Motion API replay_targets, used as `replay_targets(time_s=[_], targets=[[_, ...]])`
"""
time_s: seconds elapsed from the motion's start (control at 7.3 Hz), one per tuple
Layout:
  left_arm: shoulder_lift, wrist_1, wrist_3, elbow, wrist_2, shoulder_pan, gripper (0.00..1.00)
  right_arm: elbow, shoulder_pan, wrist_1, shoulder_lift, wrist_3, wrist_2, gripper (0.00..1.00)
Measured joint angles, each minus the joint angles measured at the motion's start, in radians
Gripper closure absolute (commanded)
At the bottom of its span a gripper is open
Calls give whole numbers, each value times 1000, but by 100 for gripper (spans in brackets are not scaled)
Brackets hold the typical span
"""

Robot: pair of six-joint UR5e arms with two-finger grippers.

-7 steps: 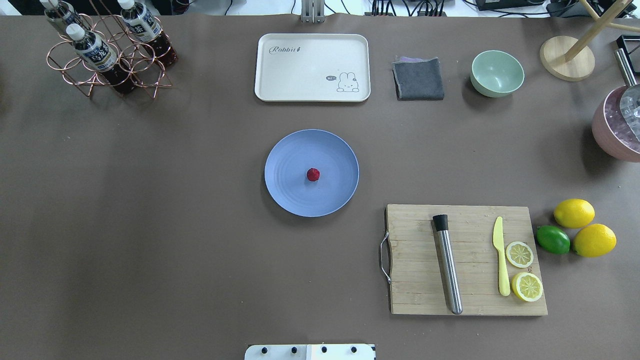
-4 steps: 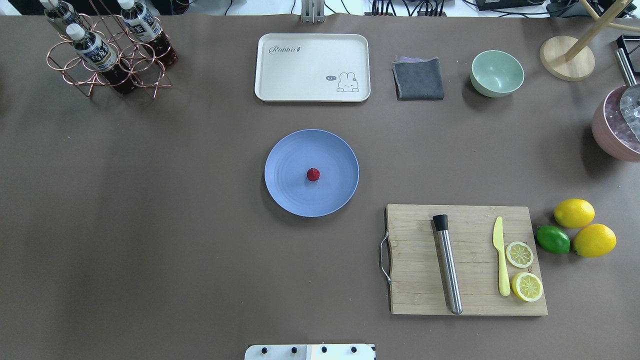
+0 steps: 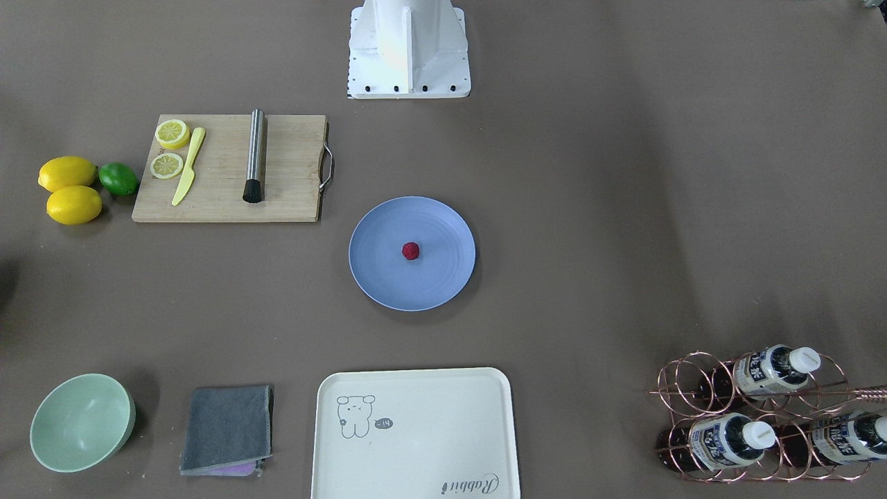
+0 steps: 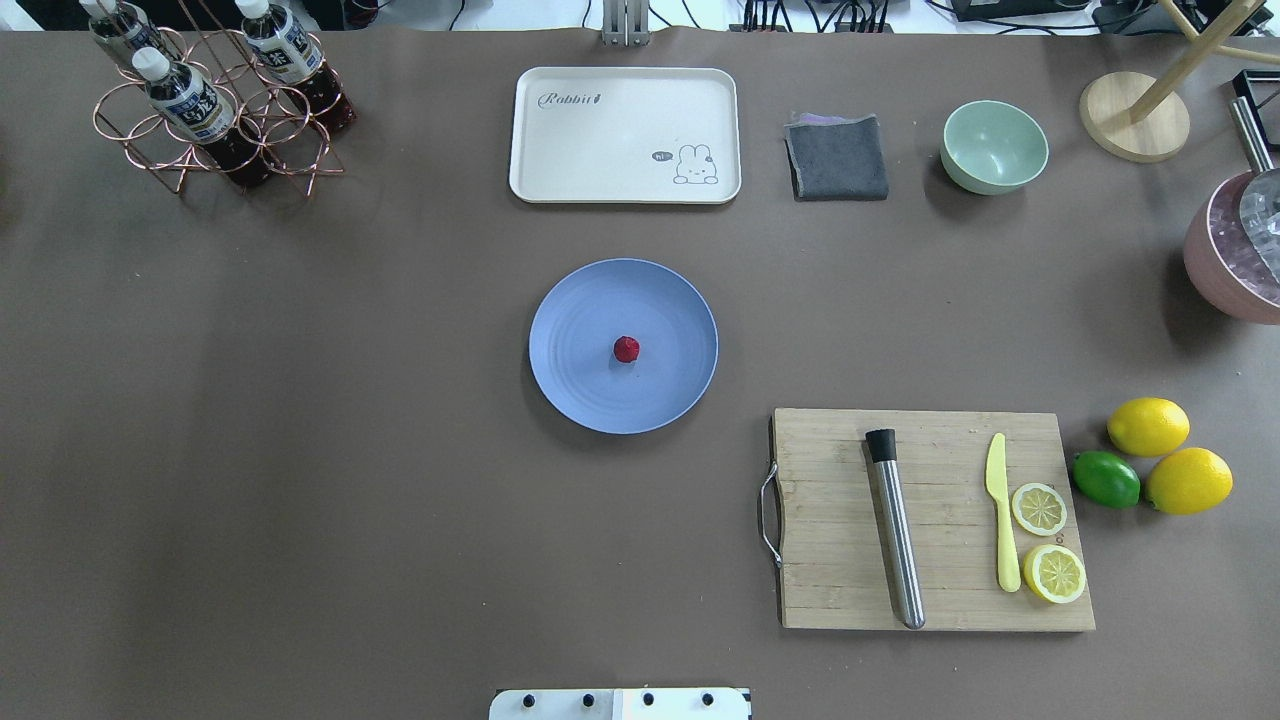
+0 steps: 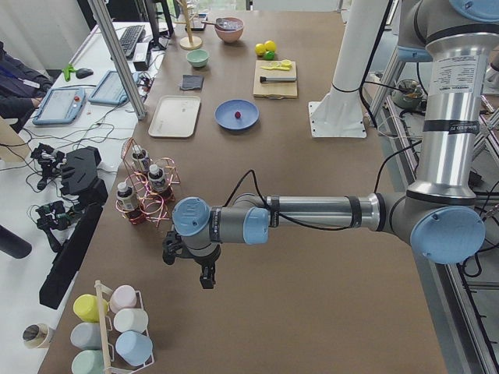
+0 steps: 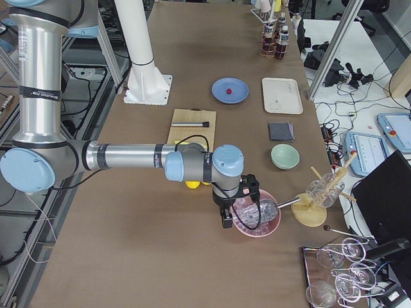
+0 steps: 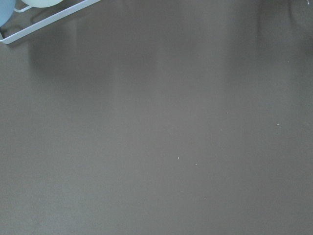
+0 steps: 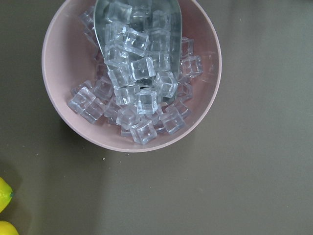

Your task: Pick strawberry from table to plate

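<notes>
Strawberry (image 4: 626, 349) rests mid-plate (image 4: 580, 395); I can't tell either arm's jaws open/shut or holding anything — risk: right arm (image 6: 128, 156) clips ice bowl (image 8: 58, 63) on any move.

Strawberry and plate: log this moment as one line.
strawberry: on plate, near centre | left pincer: over bare table, state unclear | right pincer: over ice bowl, state unclear | task: looks done
</notes>
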State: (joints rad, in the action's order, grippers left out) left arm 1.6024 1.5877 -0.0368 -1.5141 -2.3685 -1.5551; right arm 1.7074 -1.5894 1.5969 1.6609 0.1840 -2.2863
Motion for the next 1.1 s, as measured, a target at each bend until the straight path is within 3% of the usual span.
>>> replay_targets(time_s=[1.1], targets=[[1,0,0,-1,0,0,2,-3,0,0,3,2,-38,0]])
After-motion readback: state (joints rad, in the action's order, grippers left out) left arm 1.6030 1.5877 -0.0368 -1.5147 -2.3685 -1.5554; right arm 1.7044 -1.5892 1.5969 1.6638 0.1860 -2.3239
